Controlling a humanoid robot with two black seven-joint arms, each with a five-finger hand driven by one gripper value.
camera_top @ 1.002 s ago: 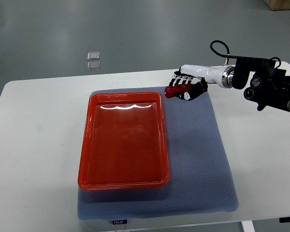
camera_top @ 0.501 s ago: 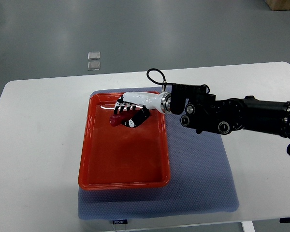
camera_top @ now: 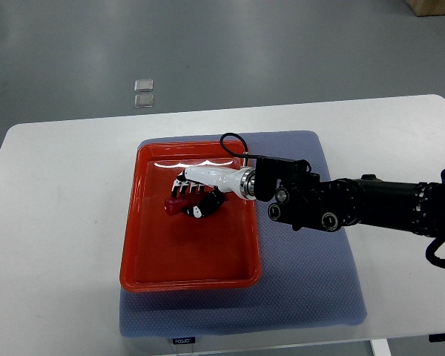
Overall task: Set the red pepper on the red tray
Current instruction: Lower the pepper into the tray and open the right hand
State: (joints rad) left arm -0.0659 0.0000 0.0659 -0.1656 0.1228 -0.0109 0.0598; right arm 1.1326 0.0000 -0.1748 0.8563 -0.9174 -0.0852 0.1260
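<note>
The red pepper (camera_top: 175, 207) sat inside the curled fingers of the right hand (camera_top: 193, 199), low over the upper middle of the red tray (camera_top: 144, 263). Only its stubby end showed, poking out toward nine o'clock from the palm; we judged its long axis to run roughly nine to three, in line with the forearm. Whether it touched the tray floor we could not tell. The hand was clenched around it, black-and-white fingers wrapped over the top. The arm came in from three o'clock, crossing the tray's right rim and the blue mat (camera_top: 311, 282) under it, all on the white bench (camera_top: 52, 222). We saw no left hand. The release, in our judgement, needed only a straight drop with the fingers opening.
</note>
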